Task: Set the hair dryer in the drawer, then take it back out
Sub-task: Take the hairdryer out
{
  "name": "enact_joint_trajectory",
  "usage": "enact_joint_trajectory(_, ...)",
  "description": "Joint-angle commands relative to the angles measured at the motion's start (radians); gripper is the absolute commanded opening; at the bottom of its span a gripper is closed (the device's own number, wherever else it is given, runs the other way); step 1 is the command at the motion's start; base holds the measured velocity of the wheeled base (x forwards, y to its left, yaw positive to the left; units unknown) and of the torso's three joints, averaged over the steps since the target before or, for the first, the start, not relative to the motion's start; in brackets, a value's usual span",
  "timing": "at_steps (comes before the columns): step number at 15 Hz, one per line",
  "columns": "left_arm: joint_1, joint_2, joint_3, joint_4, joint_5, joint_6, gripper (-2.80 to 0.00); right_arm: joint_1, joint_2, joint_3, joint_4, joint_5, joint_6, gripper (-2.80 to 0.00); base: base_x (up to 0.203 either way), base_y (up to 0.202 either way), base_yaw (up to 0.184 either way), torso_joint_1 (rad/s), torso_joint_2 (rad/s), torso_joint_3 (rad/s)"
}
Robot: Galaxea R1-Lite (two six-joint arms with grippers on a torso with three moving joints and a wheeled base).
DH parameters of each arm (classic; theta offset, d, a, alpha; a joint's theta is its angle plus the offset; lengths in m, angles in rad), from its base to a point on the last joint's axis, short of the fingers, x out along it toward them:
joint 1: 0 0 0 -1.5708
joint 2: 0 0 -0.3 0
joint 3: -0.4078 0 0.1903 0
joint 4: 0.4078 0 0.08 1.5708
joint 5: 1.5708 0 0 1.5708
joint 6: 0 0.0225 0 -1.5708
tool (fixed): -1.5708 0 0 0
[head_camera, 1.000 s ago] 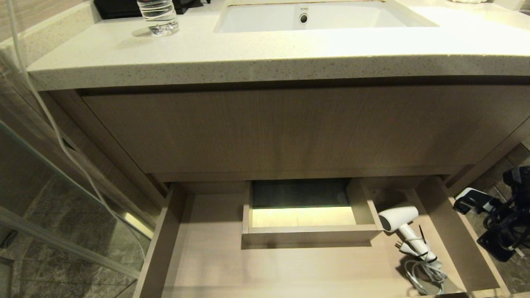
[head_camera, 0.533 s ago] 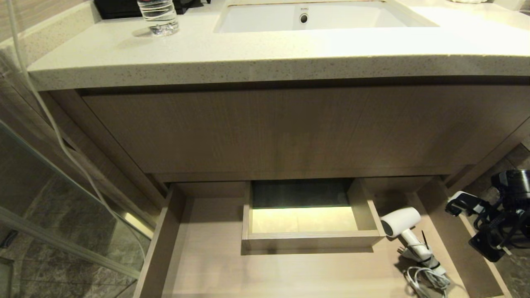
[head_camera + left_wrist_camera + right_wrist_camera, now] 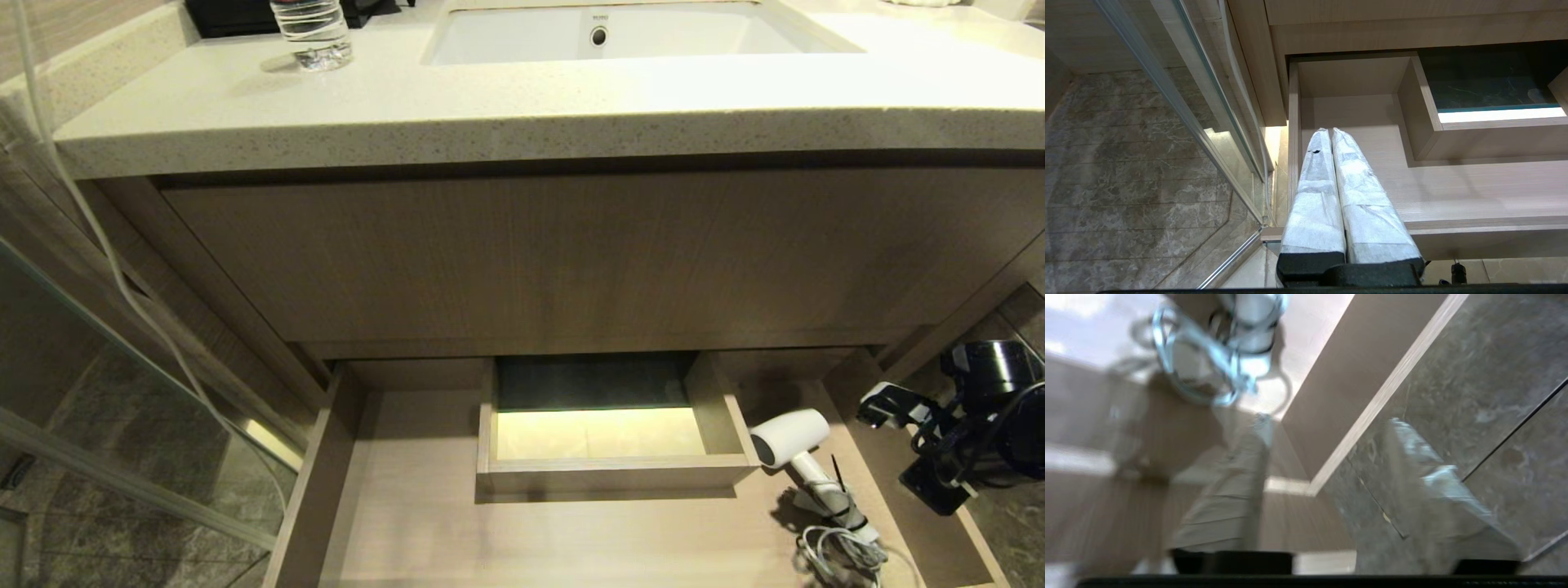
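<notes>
At the lower right of the head view the hair dryer (image 3: 790, 437) lies inside the open drawer (image 3: 326, 474), barrel toward the inner box, cord (image 3: 841, 557) bunched at its handle end; the right gripper (image 3: 878, 406) hovers just right of it over the drawer's side wall, fingers spread and empty; to lift it out well, I judge it should close across the straight handle, clear of the cord; the left gripper (image 3: 1331, 134) is pressed together, parked at the drawer's left side.

A small dark mark on the sink (image 3: 600, 16) (above the overflow hole) — unreadable.
</notes>
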Motion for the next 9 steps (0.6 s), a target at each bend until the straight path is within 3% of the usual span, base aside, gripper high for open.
enact_joint_trajectory(1,0.0,0.0,0.0,0.0,0.0,0.0,-2.8,0.011,0.061,-0.054,0.003,0.0,0.061,0.0,0.0,0.0,0.0,0.0,0.0,0.0)
enact_joint_trajectory(3,0.0,0.0,0.0,0.0,0.0,0.0,-2.8,0.024,0.097,-0.078,0.004,0.002,0.118,0.0,0.0,0.0,0.0,0.0,0.0,0.0)
enact_joint_trajectory(9,0.0,0.0,0.0,0.0,0.0,0.0,-2.8,0.027,0.191,-0.136,-0.007,0.078,0.124,0.0,0.0,0.0,0.0,0.0,0.0,0.0)
